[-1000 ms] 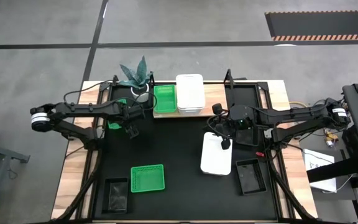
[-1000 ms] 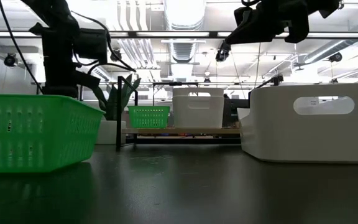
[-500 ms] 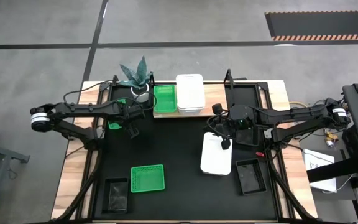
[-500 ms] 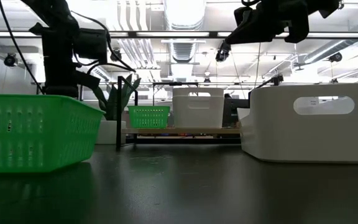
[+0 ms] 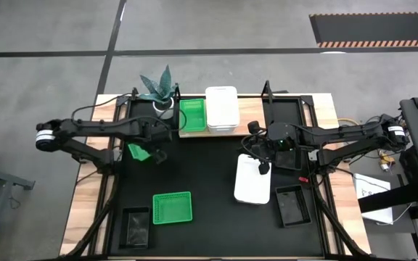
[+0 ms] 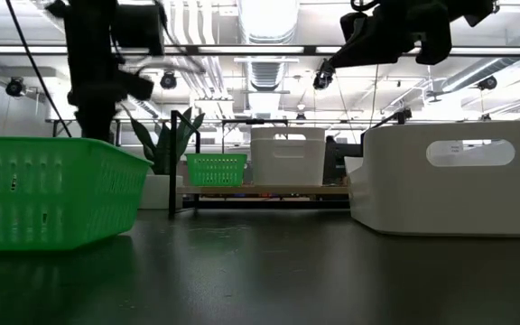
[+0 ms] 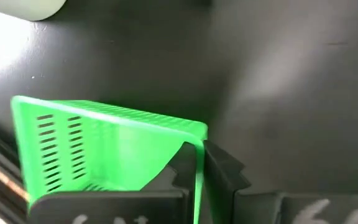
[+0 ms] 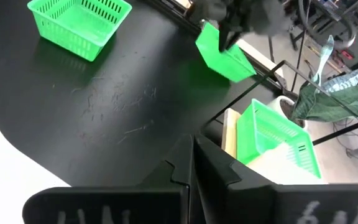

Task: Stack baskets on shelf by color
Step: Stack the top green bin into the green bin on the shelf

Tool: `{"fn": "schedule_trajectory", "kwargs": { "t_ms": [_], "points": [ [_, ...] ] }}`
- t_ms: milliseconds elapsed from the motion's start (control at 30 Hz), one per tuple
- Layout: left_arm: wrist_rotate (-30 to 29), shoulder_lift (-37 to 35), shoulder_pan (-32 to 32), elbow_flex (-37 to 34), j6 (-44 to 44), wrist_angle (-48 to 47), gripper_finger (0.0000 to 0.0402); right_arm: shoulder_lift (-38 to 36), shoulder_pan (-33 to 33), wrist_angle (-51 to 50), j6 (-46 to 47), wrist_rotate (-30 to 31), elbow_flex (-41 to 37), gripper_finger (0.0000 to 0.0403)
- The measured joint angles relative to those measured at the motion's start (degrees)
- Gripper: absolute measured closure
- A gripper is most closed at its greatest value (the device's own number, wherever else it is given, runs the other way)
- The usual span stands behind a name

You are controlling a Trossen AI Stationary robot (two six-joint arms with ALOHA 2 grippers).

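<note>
At the left of the surface (image 5: 209, 217), our left tool (image 5: 155, 152) grips a green basket (image 5: 138, 151).
We see it pinching that basket's wall, tilted, near the shelf (image 5: 249, 116), which carries another green basket (image 5: 192, 114) and a white one (image 5: 221, 109); our right tool (image 5: 261, 164) hangs closed over a white basket (image 5: 252, 185).

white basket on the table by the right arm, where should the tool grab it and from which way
Probably the rim of a wall, from straight above. The white basket sits upright and open-topped on the table, so one finger can go inside and one outside. The end nearest the right tool, which hangs over it, looks easiest. The low view shows a handle slot in a wall, but a thin rim suits two fingers better.
</note>
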Motion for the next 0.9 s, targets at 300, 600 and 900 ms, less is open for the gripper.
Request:
{"fn": "schedule_trajectory", "kwargs": {
  "t_ms": [300, 600, 900],
  "points": [
    [-1.4, 0.0, -15.1, 11.6, -11.7, -3.8, 0.0401, 0.0, 0.0, -0.2, 1.5, 0.0, 0.0, 0.0394],
    [-8.9, 0.7, -26.0, 19.9, -16.4, -3.0, 0.0402, 0.0, 0.0, -1.2, 1.5, 0.0, 0.0, 0.0394],
    [-14.0, 10.3, -27.1, 32.8, -6.5, -2.8, 0.0402, 0.0, 0.0, -1.2, 1.5, 0.0, 0.0, 0.0394]
  ]
}}
